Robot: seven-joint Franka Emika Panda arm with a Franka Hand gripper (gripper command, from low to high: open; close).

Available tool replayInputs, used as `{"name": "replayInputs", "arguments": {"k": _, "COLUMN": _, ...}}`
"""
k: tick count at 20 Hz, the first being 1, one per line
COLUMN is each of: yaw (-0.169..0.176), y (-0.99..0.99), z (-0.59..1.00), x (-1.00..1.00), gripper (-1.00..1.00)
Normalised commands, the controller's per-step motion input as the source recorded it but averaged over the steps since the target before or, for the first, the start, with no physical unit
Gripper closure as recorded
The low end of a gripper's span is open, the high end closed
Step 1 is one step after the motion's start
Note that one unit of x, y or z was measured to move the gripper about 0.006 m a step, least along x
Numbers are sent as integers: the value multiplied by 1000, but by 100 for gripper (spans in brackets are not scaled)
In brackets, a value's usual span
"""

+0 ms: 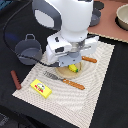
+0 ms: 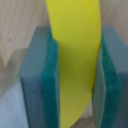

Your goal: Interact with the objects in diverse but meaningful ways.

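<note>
up close, the gripper (image 2: 75,70) pinches a smooth curved yellow banana (image 2: 75,55) between teal textured pads (image 2: 50,85).

In the exterior view the arm hides part of the banana (image 1: 73,68) and of the gripper; we cannot see the jaws. In the wrist view the picture edges cut off both ends of the banana (image 2: 75,55).
</note>
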Motion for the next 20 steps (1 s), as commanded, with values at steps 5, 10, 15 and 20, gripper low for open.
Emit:
{"name": "replayInputs", "arguments": {"k": 5, "yaw": 1, "y": 223, "z": 909, "x": -331, "gripper": 100}}
{"name": "replayInputs", "arguments": {"k": 10, "yaw": 19, "y": 247, "z": 658, "x": -349, "gripper": 100}}
{"name": "replayInputs", "arguments": {"k": 15, "yaw": 42, "y": 334, "z": 335, "x": -399, "gripper": 100}}
{"name": "replayInputs", "arguments": {"k": 20, "yaw": 46, "y": 407, "z": 101, "x": -561, "gripper": 100}}
